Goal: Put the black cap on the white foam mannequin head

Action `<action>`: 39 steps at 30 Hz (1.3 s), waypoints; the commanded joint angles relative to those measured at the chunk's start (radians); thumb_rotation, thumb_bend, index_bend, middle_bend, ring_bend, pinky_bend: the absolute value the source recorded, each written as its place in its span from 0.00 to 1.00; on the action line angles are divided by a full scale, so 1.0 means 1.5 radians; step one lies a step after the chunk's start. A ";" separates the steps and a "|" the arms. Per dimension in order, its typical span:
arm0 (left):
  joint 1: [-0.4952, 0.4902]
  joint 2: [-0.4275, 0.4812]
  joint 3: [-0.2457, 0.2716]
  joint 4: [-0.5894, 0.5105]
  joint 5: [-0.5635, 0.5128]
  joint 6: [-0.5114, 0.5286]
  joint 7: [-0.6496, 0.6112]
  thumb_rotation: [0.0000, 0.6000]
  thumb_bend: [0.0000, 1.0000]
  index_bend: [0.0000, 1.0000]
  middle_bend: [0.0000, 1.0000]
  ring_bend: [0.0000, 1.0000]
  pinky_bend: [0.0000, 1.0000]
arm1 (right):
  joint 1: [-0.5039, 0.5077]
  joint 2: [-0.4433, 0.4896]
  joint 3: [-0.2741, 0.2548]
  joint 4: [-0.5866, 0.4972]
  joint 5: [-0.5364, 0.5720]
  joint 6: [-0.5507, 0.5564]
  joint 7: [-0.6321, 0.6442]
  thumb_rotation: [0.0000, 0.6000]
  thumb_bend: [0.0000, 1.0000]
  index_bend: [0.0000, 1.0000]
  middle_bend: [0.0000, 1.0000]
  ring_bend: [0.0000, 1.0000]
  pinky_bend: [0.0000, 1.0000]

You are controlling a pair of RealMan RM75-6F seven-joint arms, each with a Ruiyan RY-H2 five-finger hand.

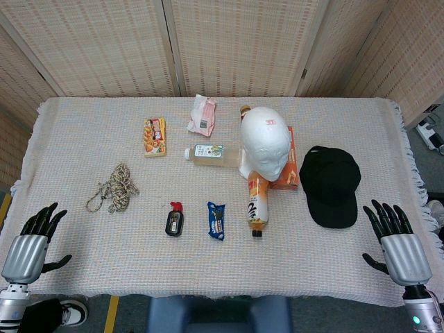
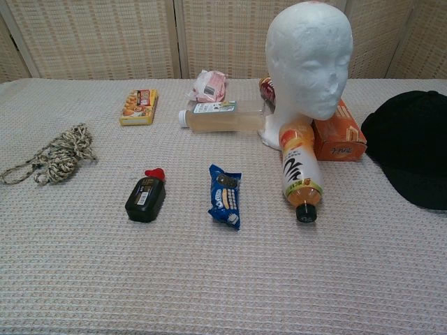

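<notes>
Black against the pale woven cloth, the cap (image 1: 329,184) lies flat on the desk (image 1: 83,229) toward the right side, brim toward the near edge, untouched and just to the right of an orange box (image 1: 286,170). The white foam mannequin head (image 1: 265,142) stands upright near the middle of the desk, bare, its face turned toward the robot; the orange box sits close against its right side. A clear bottle of pale drink (image 1: 211,155) lies on its side to the left of the head, its base reaching the head's neck, and an orange bottle with a black cap (image 1: 257,202) lies in front of the head, pointing toward the near edge. Farther left in the near row are a blue snack packet (image 1: 216,220) and a small dark bottle with a red top (image 1: 175,219), well apart from a coil of rope (image 1: 115,188). Toward the far edge lie a yellow snack box (image 1: 155,137) and a pink packet (image 1: 202,116). The left robot hand (image 1: 31,239) hovers over the near left corner, fingers spread and holding nothing; the right robot hand (image 1: 397,243) hovers over the near right corner, likewise spread and empty, near the cap's brim but apart from it.
</notes>
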 commanded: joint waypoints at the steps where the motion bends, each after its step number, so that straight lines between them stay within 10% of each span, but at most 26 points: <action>1: 0.000 -0.001 -0.002 0.001 -0.001 0.002 -0.001 1.00 0.10 0.15 0.00 0.01 0.17 | 0.001 -0.003 0.002 0.001 0.006 -0.003 -0.002 1.00 0.02 0.00 0.00 0.00 0.00; 10: -0.002 -0.001 0.000 -0.002 0.010 0.005 -0.015 1.00 0.11 0.15 0.00 0.01 0.17 | 0.003 -0.042 0.028 0.045 0.047 0.000 -0.040 1.00 0.02 0.00 0.10 0.05 0.09; 14: -0.005 0.001 0.000 0.002 0.008 -0.002 -0.024 1.00 0.10 0.15 0.00 0.01 0.17 | 0.014 -0.060 0.035 0.094 0.060 -0.015 -0.058 1.00 0.02 0.10 0.75 0.71 0.86; 16: -0.005 0.002 0.001 0.003 0.004 -0.007 -0.025 1.00 0.11 0.15 0.00 0.01 0.17 | 0.020 -0.074 0.038 0.127 0.055 -0.015 -0.059 1.00 0.02 0.25 0.97 0.94 1.00; 23: 0.005 0.002 -0.003 -0.003 0.009 0.020 -0.026 1.00 0.10 0.15 0.00 0.01 0.18 | 0.037 -0.158 0.030 0.284 0.064 -0.058 0.063 1.00 0.04 0.55 1.00 1.00 1.00; 39: 0.016 -0.020 -0.015 0.012 0.013 0.057 -0.028 1.00 0.11 0.17 0.03 0.05 0.23 | 0.040 -0.437 0.058 0.753 0.067 0.027 0.305 1.00 0.06 0.49 1.00 1.00 1.00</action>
